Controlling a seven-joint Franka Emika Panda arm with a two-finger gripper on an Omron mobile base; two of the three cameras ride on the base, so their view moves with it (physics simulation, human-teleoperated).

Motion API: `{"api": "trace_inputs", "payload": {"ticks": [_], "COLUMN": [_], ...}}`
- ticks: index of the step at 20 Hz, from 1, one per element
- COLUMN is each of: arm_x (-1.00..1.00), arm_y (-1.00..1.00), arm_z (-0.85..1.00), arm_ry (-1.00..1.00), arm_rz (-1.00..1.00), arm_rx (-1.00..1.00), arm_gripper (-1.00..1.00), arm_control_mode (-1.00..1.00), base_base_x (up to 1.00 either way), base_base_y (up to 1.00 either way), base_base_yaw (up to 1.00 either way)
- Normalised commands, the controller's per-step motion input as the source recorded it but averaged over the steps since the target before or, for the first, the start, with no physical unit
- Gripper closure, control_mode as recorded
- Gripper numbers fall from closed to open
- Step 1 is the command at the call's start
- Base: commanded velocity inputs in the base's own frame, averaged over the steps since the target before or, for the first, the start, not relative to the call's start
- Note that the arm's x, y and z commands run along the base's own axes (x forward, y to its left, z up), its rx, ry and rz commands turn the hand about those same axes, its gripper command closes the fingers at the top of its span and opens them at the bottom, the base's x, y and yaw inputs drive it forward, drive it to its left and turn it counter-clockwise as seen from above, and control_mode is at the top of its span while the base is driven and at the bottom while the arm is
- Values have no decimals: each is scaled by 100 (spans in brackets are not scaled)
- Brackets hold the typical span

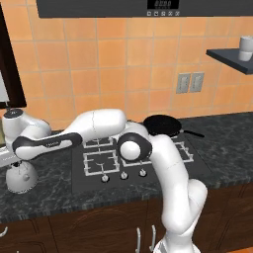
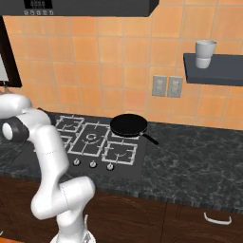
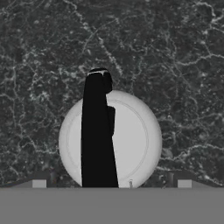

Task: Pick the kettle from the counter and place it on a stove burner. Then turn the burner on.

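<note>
Kettle: I see the kettle (image 1: 21, 178) at the left end of the counter (image 1: 222, 148), well left of the cooktop; a squat, smooth, silvery-white dome, glossy with soft shading. From the hand view the kettle (image 3: 131, 140) is a pale round disc with a faint inner ring, crossed by a flat black arched handle that runs from the lower edge up past the far rim.

Pincer: my hand hangs directly above the kettle at the far left of the left base view. I see the two fingertips (image 3: 177, 180) as small grey stubs at the bottom of the hand view, set wide to either side of the kettle body, nothing between them; I read the pincer (image 3: 111, 183) as spread apart and holding nothing.

Counter: dark grey-black stone, marbled with thin pale veins, slightly mottled, above brown wooden cabinet doors with curved pale handles.

Cooktop: a flat black glass panel sunk in the counter, with white-lined square grates; the stove burner (image 2: 121, 153) at the front right has a cross-shaped middle. Five small round knobs (image 2: 93, 164) sit along the front edge.

Pan: a round matte black frying pan (image 2: 128, 126) with a thin straight handle rests on the rear right grate.

Wall: glossy orange square tiles, two grey outlet plates (image 2: 167, 86).

Shelf: a dark slab shelf (image 2: 213, 71) at upper right carries a pale cup (image 2: 205, 53).
</note>
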Motion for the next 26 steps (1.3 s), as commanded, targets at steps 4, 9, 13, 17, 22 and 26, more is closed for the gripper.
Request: {"api": "trace_inputs", "payload": {"ticks": [4, 9, 13, 17, 22, 26], "arm_x": [9, 0, 1, 8, 10, 9], "arm_y": [0, 0, 0, 0, 6, 10], "arm_z": [0, 0, 0, 0, 0, -4], "arm_ry": [-7, -1, 0, 0, 0, 0], "arm_rz": [0, 0, 0, 0, 0, 0], "arm_rx": [0, 0, 0, 0, 0, 0], "arm_gripper": [-100, -100, -100, -100, -100, -100], "arm_control_mode": [-100, -100, -100, -100, -100, -100], "base_base_x": [0, 0, 0, 0, 0, 0], "base_base_y": [0, 0, 0, 0, 0, 0], "base_base_yaw": [0, 0, 0, 0, 0, 0]}}
